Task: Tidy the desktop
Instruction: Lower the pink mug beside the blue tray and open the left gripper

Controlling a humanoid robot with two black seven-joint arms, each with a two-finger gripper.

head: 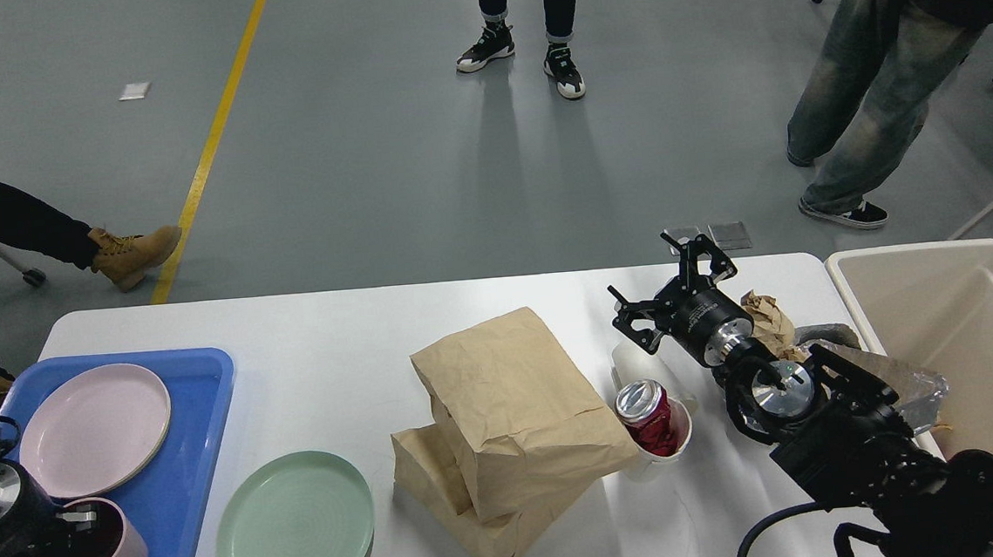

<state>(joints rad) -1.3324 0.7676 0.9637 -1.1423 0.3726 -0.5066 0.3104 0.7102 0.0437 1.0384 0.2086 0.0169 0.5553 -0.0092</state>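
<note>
Left claw (76,517) at the near-left corner, over the blue tray (199,395); it grips the rim of the pink mug (92,556), one finger inside the dark opening, so the claw reads as clamped on the mug. Whether the mug's base already rests on the tray cannot be told. A pink plate (94,429) lies on the tray just beyond the mug. Right claw (672,288) reaches out over the far right part of the worktop (325,325), fingers spread apart, holding nothing. The worktop spans the whole lower half of the view and carries the remaining clutter: green plate (295,528) just right of the tray, two brown paper bags (506,409) stacked at centre, a white cup (670,441) with a red can (646,412) standing in it, a crumpled paper ball (770,320) and a clear plastic wrapper (906,385) near the beige bin (990,340) off the right end. Key relation: the cup with the can sits near and slightly left of the right claw, toward the robot, with the bin to the right, so the right arm is plainly nearer to all the rubbish; the can's long axis stands roughly upright, leaning a little. The green plate is nearer the left arm, between the tray and the bags. Judgement: mug placement nearly complete; the rubbish on the right and the green plate remain.
</note>
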